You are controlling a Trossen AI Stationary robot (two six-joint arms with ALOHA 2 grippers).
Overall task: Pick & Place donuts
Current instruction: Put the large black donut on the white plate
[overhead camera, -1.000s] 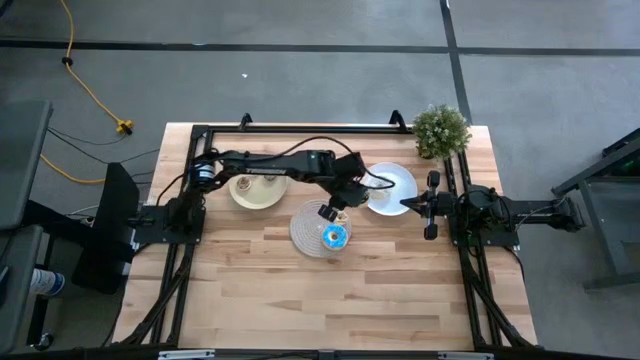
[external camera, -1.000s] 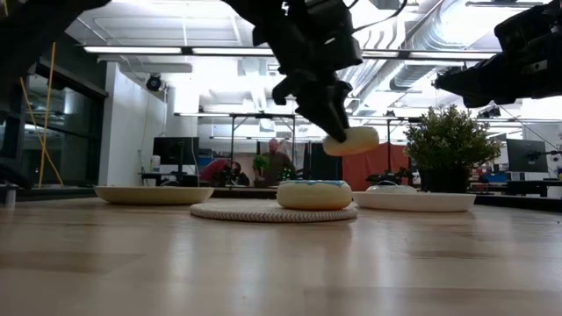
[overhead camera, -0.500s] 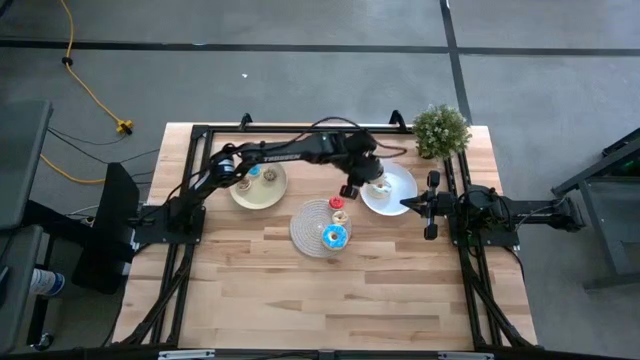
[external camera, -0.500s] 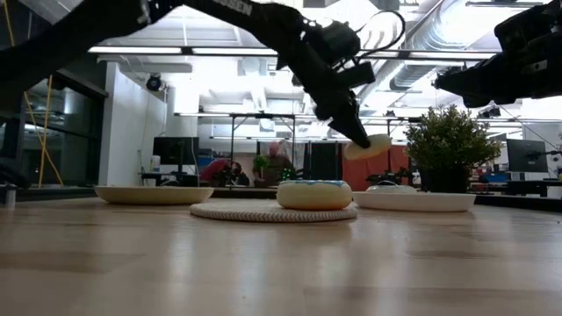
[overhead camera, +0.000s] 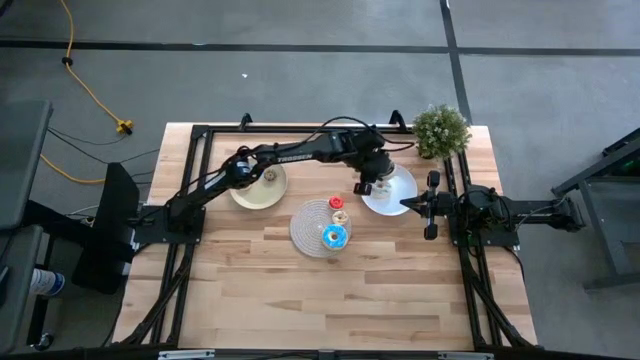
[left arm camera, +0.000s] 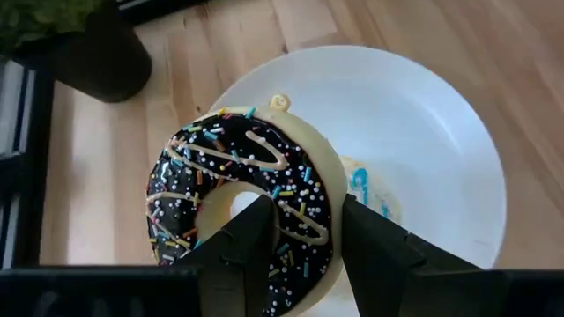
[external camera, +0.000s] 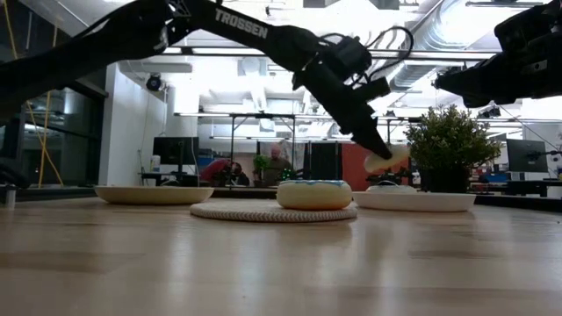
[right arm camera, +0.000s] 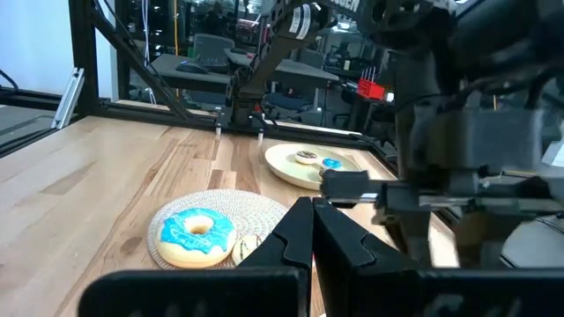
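Note:
My left gripper [overhead camera: 365, 186] reaches across the table and hangs over the white plate [overhead camera: 400, 180], shut on a chocolate-iced donut with sprinkles [left arm camera: 238, 202]. In the low view this donut [external camera: 387, 158] is tilted just above the plate [external camera: 413, 201]. A white donut with blue marks [left arm camera: 368, 189] lies on that plate. A blue donut [overhead camera: 334, 237], a red one [overhead camera: 336, 203] and another small one [overhead camera: 341, 216] lie on the round woven mat [overhead camera: 305, 232]. Small donuts [overhead camera: 268, 177] sit on the tan plate [overhead camera: 250, 195]. My right gripper [overhead camera: 407, 204] waits, shut, at the table's right side. My left gripper holds the chocolate donut by one side of its ring [left arm camera: 308, 207]. One finger [left arm camera: 251, 238] stands in the hole and the other [left arm camera: 374, 242] against the outer rim. The fingers slant down from the table's left. The donut is lifted clear and tilted above the white plate.
A potted plant [overhead camera: 440, 130] stands at the table's far right corner, close behind the white plate. The black frame rails [overhead camera: 300, 128] run along the far edge. The near half of the wooden table [overhead camera: 330, 300] is bare.
My left gripper has carried the chocolate donut from above the woven mat toward the table's right and far side, to over the white plate. The arm has stretched out and the donut has sunk lower and tipped. It stays shut on the donut.

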